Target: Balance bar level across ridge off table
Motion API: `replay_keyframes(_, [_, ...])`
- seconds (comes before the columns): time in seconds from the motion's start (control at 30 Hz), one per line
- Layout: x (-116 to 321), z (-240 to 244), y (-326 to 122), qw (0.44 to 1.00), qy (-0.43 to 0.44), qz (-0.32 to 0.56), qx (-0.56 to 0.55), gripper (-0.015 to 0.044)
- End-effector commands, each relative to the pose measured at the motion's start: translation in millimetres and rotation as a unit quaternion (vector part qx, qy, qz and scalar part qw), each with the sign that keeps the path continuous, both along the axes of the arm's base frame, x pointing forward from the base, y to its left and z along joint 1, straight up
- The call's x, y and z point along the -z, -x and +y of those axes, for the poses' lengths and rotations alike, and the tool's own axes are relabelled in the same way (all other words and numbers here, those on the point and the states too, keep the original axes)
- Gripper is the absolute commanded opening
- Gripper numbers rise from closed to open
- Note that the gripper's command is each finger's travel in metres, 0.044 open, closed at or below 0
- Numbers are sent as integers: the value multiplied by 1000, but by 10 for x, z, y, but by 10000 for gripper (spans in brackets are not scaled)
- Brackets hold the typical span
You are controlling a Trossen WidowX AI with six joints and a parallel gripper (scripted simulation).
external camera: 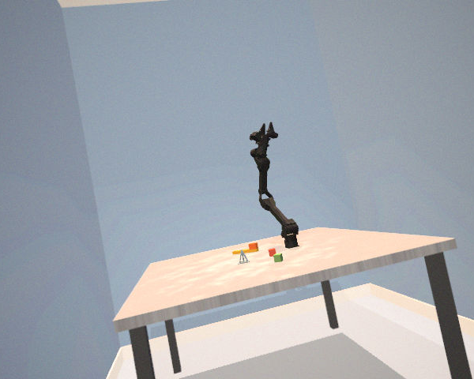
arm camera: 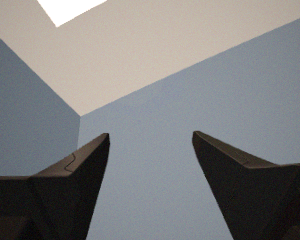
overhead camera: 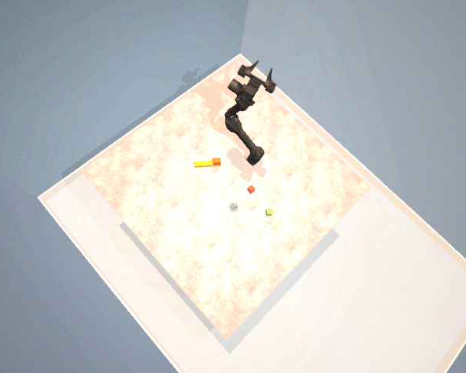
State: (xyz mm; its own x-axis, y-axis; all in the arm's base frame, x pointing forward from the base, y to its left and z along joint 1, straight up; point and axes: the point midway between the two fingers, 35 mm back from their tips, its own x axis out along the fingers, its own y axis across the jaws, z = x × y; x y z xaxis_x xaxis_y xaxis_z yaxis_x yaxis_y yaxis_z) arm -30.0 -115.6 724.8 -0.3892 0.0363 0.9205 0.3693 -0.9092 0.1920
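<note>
Claw [overhead camera: 264, 64] [external camera: 267, 123] [arm camera: 151, 137] spread, nothing pinched; far below it, yellow flat bar [overhead camera: 203, 163] [external camera: 240, 252] with orange block [overhead camera: 217, 161] [external camera: 253, 245] lies off grey metal ridge [overhead camera: 233, 207] [external camera: 242, 257].

The arm [overhead camera: 245, 138] [external camera: 263, 179] is black-brown throughout, built of slim links between chunky, rounded joints. Its gripper [overhead camera: 264, 65] [external camera: 267, 123] [arm camera: 151, 137] has a wide crosspiece and two dark, wedge-shaped fingers tapering to narrow tips; a thin, crooked line marks one finger's upper face.
</note>
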Motion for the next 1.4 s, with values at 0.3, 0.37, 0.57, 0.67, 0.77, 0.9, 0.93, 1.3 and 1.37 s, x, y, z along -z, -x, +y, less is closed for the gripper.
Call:
replay_keyframes(0.3, [48,1044,175,983,100,-4,156,315])
replay_keyframes(0.37, [67,1180,174,977,114,-6,179,315])
replay_keyframes(0.57, [136,1573,122,956,153,-9,251,315])
replay_keyframes(0.67, [178,1760,70,942,172,-10,288,315])
replay_keyframes(0.77, [226,1940,3,927,190,-11,324,315])
replay_keyframes(0.9, [304,2175,-104,904,217,-14,368,315])
replay_keyframes(0.93, [326,2231,-134,898,223,-15,378,315])
replay_keyframes(1.3, [558,2710,-575,827,279,-6,488,315])
replay_keyframes(1.37, [610,2789,-667,812,291,-6,507,315])
